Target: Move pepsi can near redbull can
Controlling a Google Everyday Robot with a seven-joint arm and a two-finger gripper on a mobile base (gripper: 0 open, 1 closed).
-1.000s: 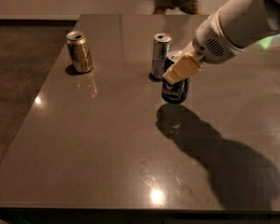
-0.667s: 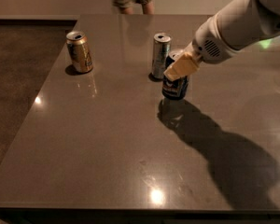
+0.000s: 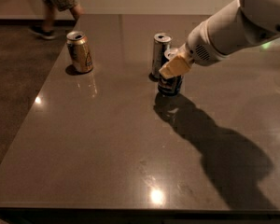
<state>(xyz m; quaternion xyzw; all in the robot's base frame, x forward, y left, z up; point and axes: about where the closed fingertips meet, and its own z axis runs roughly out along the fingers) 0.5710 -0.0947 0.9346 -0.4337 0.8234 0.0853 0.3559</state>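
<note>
The pepsi can [image 3: 170, 85] is dark blue and is held just above the table just right of and in front of the redbull can [image 3: 160, 54], almost touching it. The redbull can is tall, slim and silver, and stands upright. My gripper [image 3: 173, 68] reaches in from the upper right on a white arm and is shut on the upper part of the pepsi can. One tan finger [image 3: 175, 67] covers the can's top front. The can's base is just above the table surface.
A gold-brown can [image 3: 80, 52] stands upright at the far left of the dark glossy table [image 3: 107, 139]. A person's legs [image 3: 56, 3] are on the floor beyond the table's far left corner. The arm's shadow lies across the right half of the table.
The pepsi can and my gripper have shifted slightly left, closer to the redbull can. The person in the background has walked from right to left.
</note>
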